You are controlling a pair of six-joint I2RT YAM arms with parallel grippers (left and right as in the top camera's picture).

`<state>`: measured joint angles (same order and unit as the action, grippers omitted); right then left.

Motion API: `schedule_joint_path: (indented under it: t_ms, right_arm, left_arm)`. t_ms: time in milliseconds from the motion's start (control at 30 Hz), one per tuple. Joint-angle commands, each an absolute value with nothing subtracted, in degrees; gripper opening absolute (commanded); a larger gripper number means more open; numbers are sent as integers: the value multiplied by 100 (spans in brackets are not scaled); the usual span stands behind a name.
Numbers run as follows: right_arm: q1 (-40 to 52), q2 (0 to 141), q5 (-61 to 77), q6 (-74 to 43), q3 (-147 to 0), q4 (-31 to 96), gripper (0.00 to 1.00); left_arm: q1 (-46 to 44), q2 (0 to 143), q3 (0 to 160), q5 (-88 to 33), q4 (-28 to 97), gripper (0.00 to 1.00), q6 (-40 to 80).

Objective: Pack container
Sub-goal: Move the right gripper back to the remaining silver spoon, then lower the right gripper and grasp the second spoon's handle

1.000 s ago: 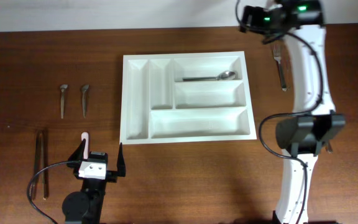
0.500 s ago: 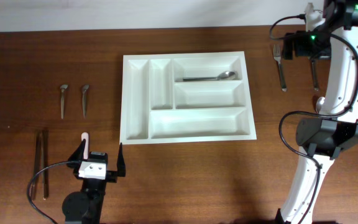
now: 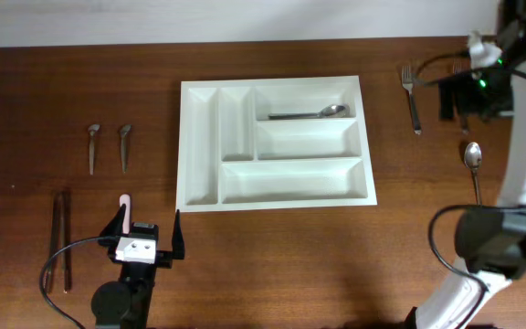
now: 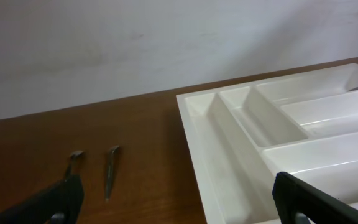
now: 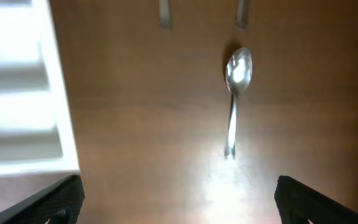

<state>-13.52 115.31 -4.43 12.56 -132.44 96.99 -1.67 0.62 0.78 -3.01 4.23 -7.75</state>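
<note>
The container [image 3: 186,146] is a white cutlery tray in the middle of the table, also seen in the left wrist view [image 4: 199,134] and at the left edge of the right wrist view [image 5: 64,134]. One spoon [image 3: 310,114] lies in its upper long compartment. My left gripper [image 3: 147,226] stands open near the front edge, left of the tray's front corner, with nothing between its fingers [image 4: 185,205]. My right gripper [image 3: 457,99] hangs open and empty high over the table's far right [image 5: 182,202]. Below it lie a loose spoon [image 3: 474,169] [image 5: 235,87] and a fork [image 3: 413,96].
Two short metal pieces [image 3: 92,146] [image 3: 124,146] lie left of the tray, also in the left wrist view [image 4: 110,171]. Long dark sticks [image 3: 60,242] lie at the front left. A pink item [image 3: 126,208] sits by my left finger. A second fork handle [image 5: 242,15] shows under the right gripper.
The right arm has swung from the tray's far right corner out to the right side, uncovering the loose spoon. The left arm has not moved.
</note>
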Motion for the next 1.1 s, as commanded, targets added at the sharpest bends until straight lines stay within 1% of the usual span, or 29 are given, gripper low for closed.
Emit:
schedule_joint_path:
  t_ms: [0,100,200,267,367,667,1067]
  right_arm:
    - [-1927,11555,-410,2067,-12436,9699,99]
    - [-2366,11566,-217,2858,-11773,9317,99]
    - [-2816,11566,-226,3374,-11161,8586,99]
    - [-3116,11566,-209,3354,-10779,7918,99]
    - [-3308,11568,-158,3232,-10425,7432,99]
    - [-3286,11703,-104,3247,-9804,6681,99]
    - [-3151,12405,-43,3260,-9765,6320,99]
  left_arm:
    - [-132,34,47,-327,434,99,-847]
    - [-132,34,47,-327,434,99,-847]
    - [-132,34,47,-325,434,99,-847]
    - [-132,34,47,-327,434,99,-847]
    - [-132,34,47,-325,434,99,-847]
    - [-132,34,47,-325,434,99,-847]
    - [-132,34,49,-325,434,99,-847]
